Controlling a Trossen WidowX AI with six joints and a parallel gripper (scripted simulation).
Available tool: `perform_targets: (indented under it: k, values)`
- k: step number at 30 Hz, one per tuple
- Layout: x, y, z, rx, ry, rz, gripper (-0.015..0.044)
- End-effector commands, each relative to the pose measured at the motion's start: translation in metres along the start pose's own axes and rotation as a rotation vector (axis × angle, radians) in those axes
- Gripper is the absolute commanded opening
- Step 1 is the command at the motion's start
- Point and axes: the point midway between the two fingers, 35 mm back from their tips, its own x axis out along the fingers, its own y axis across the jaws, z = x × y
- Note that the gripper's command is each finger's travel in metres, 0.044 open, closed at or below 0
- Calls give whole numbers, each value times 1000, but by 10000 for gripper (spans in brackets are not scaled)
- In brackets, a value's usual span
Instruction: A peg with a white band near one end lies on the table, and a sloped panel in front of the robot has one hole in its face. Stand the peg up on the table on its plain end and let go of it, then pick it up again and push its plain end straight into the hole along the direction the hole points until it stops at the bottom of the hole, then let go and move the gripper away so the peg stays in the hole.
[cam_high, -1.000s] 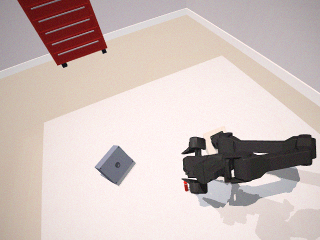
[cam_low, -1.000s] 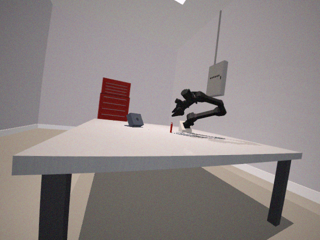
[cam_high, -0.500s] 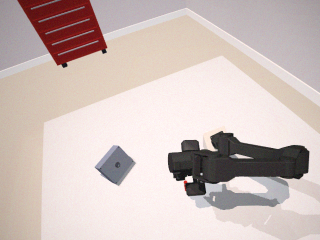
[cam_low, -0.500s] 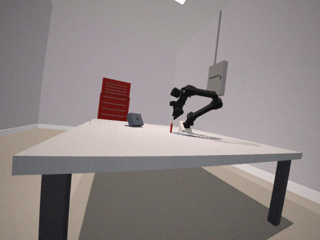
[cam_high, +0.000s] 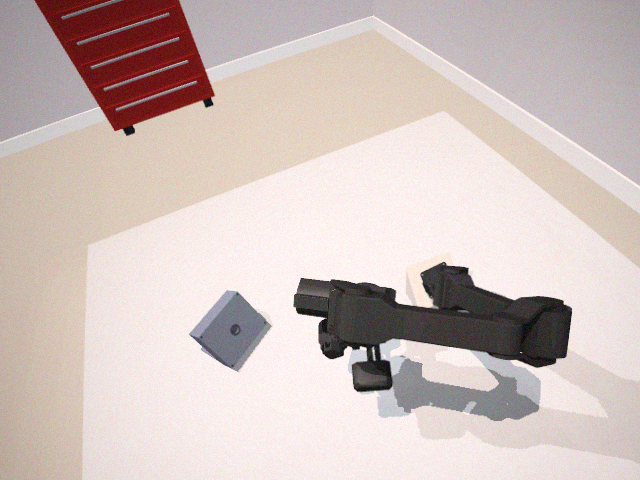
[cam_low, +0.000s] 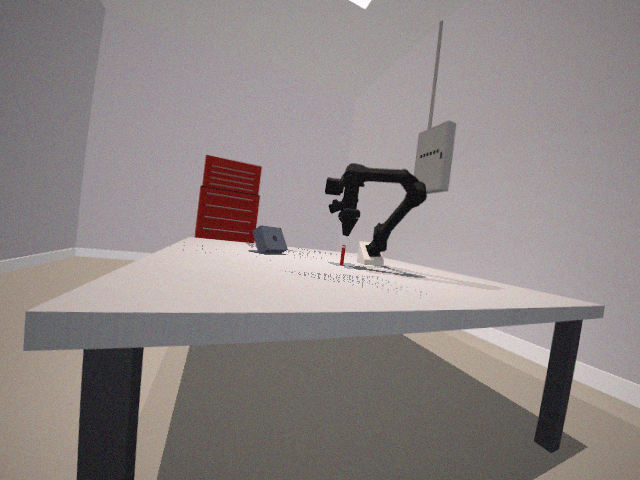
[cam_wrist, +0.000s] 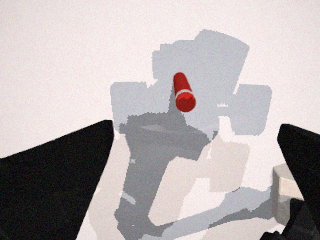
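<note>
The red peg (cam_low: 342, 255) (cam_wrist: 183, 89) stands upright on the white table (cam_high: 180, 258) (cam_low: 206, 289), with its white band near the top end. In the top view it is hidden behind the arm. My gripper (cam_low: 348, 234) (cam_wrist: 199, 130) is open and empty, pointing down above the table, with its tips higher than the peg's top. In the wrist view the peg shows beyond the line between the fingertips, nearer the left finger. The blue-grey sloped panel (cam_high: 249, 316) (cam_low: 264, 240) stands apart from the gripper, its hole (cam_high: 235, 329) (cam_low: 275, 238) empty.
The arm's pale base block (cam_high: 413, 284) (cam_low: 364, 254) stands on the table near the peg. A red drawer cabinet (cam_high: 149, 77) (cam_low: 230, 211) stands beyond the table. A grey box (cam_low: 434, 170) hangs on the wall behind the arm.
</note>
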Motion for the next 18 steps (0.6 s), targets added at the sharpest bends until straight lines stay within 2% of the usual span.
perform_targets:
  k: [1,6,13,18]
  values:
    - [-2,3,2,-2,7,23,440]
    - [0,3,2,-22,7,23,440]
    - [17,3,1,-211,4,24,440]
    - [18,3,1,-216,4,24,440]
